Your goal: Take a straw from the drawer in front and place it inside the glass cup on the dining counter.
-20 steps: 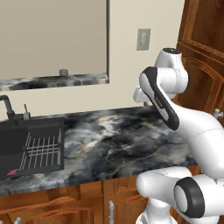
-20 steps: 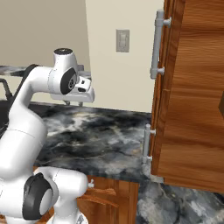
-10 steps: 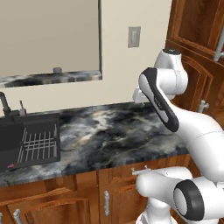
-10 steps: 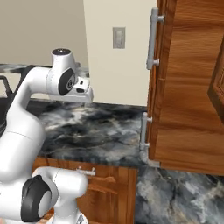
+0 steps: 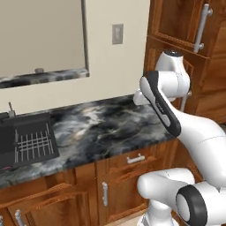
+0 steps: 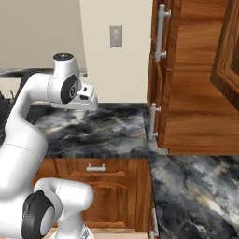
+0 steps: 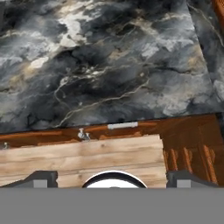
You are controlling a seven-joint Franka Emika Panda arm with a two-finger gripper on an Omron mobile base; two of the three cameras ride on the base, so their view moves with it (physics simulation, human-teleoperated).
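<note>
The base had been driven along the worktop (image 5: 97, 128), and the gripper (image 7: 114, 177) was spread wide, empty, above the drawer (image 7: 122, 126). The drawer was shut, and the straw was presumed to be inside, untaken.

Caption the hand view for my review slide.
Open gripper hangs over the marbled worktop and closed drawer.

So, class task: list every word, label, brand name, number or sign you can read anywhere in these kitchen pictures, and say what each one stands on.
None: no readable text appears in any view.
The wall plate is blank.
The marbled worktop, the drawer front and the tall cabinet doors bear no writing.
The black sink shows no label.
The robot's white arm carries no legible brand mark.
</note>
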